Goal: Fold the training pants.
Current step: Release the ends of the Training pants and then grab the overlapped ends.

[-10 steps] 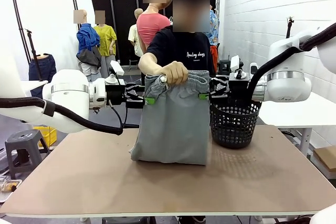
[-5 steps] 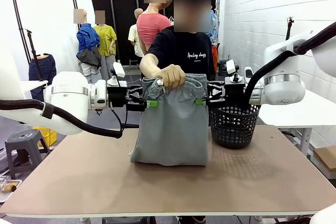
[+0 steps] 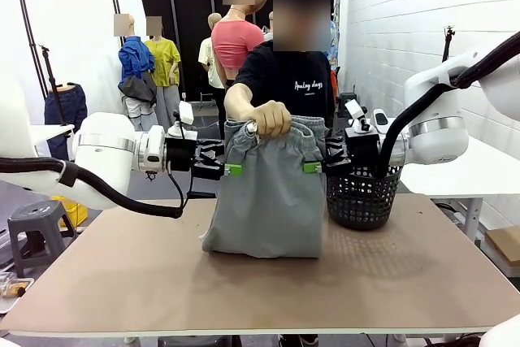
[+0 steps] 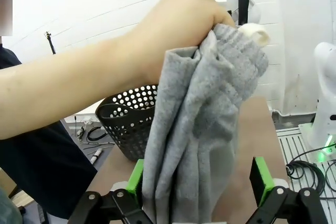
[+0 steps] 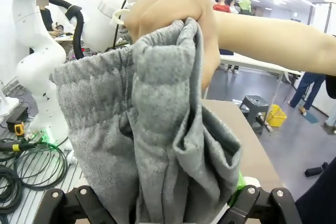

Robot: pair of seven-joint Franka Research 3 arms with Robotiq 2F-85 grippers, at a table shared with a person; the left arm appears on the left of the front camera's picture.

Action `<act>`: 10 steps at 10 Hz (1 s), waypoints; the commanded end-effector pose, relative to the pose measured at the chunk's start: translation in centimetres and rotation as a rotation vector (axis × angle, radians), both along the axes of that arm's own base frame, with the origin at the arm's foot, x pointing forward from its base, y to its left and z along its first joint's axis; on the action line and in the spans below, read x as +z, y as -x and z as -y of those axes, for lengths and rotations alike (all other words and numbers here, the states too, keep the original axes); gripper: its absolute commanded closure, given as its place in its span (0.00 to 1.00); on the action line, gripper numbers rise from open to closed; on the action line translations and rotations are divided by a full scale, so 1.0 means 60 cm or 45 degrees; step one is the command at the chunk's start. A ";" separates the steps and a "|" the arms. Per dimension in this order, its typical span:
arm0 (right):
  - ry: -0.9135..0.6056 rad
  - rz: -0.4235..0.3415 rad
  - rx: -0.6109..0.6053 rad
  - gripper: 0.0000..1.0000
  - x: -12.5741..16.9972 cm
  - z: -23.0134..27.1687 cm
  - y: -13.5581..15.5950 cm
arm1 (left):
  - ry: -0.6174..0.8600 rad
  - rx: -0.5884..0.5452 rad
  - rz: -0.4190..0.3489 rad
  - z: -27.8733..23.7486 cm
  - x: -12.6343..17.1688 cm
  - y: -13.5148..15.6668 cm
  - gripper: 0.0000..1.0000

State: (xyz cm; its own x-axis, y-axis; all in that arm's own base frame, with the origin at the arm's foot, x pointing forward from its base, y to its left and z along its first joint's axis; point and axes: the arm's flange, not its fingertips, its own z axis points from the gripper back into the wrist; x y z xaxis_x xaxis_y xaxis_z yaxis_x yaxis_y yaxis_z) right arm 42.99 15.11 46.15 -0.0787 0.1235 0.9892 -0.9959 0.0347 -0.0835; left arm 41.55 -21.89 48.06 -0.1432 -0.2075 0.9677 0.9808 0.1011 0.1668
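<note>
Table (image 3: 122, 282): brown top, running from the robot's side across to the person standing at the far edge.
Person (image 3: 294, 79): in a black T-shirt behind the table, one arm stretched forward over it.
Training pants (image 3: 264, 201): light grey, hanging upright at the middle of the table, with the bunched waistband up in the person's fist and the lower end slumped on the tabletop.
Basket (image 3: 361, 197): black mesh, standing on the table just to the right of the pants, behind the right arm's wrist.
Left gripper (image 3: 228, 166): level with the upper part of the pants at their left edge. Its wrist view shows the jaws spread wide, the hanging cloth between the green pads (image 4: 135, 179), against one pad and clear of the other.
Right gripper (image 3: 315, 166): mirrored at the right edge, jaws also wide. Cloth crowds the space between its fingers, hiding most of them.
Person's hand (image 3: 270, 118): clenched round the gathered waistband.
Drawstring (image 4: 254, 32): a white end poking out beside the knuckles.
</note>
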 end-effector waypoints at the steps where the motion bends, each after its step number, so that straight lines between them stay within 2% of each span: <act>1: 0.003 -0.040 0.052 0.00 0.000 -0.011 -0.005 | 0.014 -0.014 -0.030 0.002 -0.001 -0.013 0.00; 5: -0.081 -0.045 0.056 0.00 -0.012 -0.048 -0.003 | 0.030 -0.019 -0.067 0.031 -0.003 -0.023 0.00; 8: -0.205 -0.068 -0.016 0.00 -0.019 -0.067 -0.011 | 0.057 0.016 -0.118 0.051 -0.008 -0.032 0.00; 10: -0.237 -0.073 -0.054 0.00 -0.024 -0.077 -0.019 | 0.084 -0.012 -0.114 0.060 -0.014 -0.042 0.00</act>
